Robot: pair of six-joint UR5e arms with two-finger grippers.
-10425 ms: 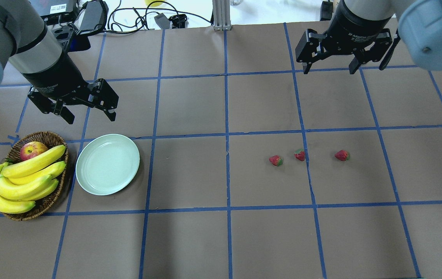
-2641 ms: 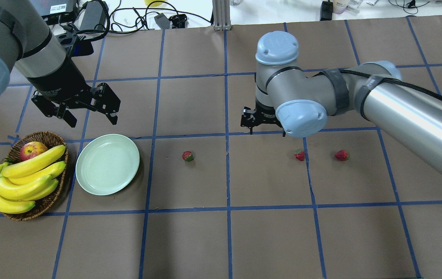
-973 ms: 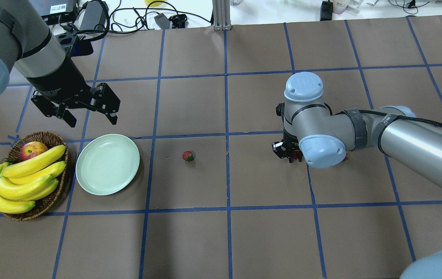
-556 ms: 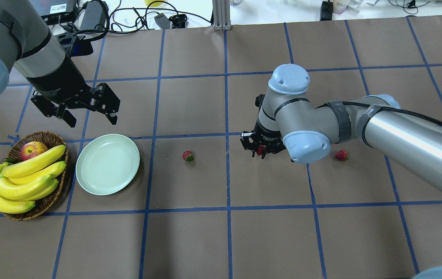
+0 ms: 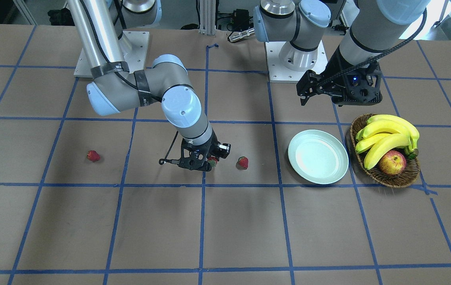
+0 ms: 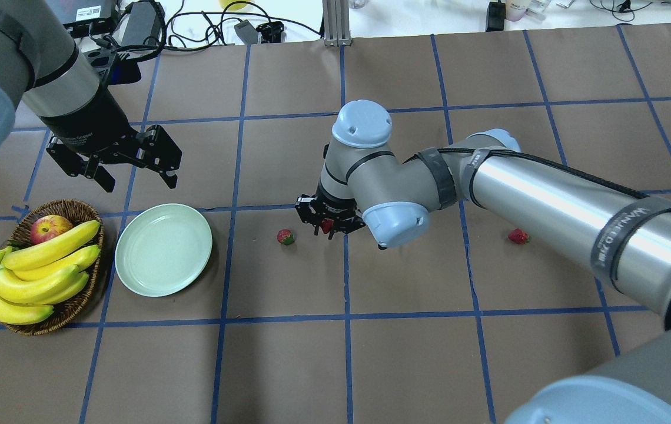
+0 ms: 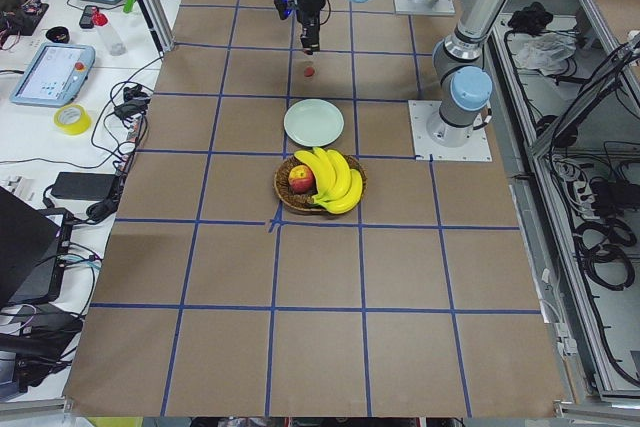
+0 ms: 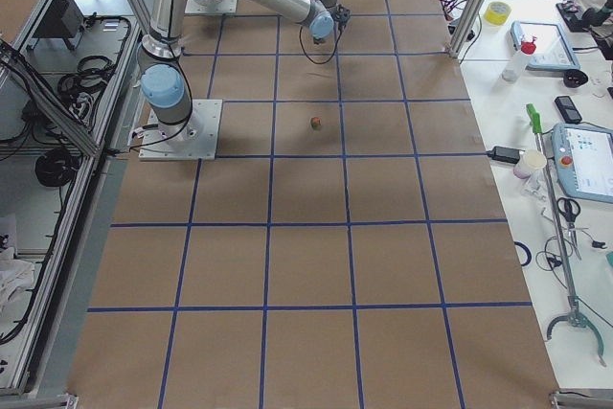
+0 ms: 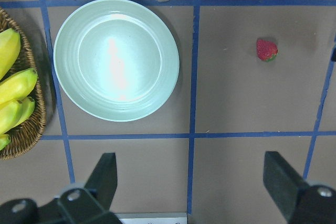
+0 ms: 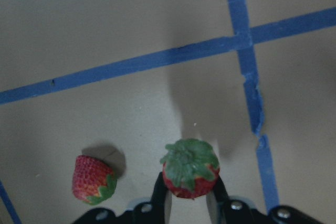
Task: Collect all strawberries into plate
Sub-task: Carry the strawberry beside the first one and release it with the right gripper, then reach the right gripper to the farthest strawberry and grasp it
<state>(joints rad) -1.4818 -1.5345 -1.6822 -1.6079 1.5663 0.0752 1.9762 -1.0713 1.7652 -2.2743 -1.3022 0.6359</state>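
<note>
My right gripper (image 6: 328, 228) is shut on a strawberry (image 10: 190, 169) with its green cap facing the wrist camera, held low over the table's middle. A second strawberry (image 6: 285, 237) lies on the table just to its left, also in the right wrist view (image 10: 93, 180) and the left wrist view (image 9: 266, 50). A third strawberry (image 6: 518, 237) lies far to the right. The pale green plate (image 6: 163, 249) is empty at the left. My left gripper (image 6: 138, 176) is open and empty, hovering behind the plate.
A brown wicker basket (image 6: 73, 207) with bananas (image 6: 41, 265) and a red-yellow apple (image 6: 50, 228) stands left of the plate. Blue tape lines grid the brown table. Cables and gear lie along the back edge.
My right gripper closed on the middle strawberry and carried it left, close to the strawberry lying near the plate. The left arm has not moved.
</note>
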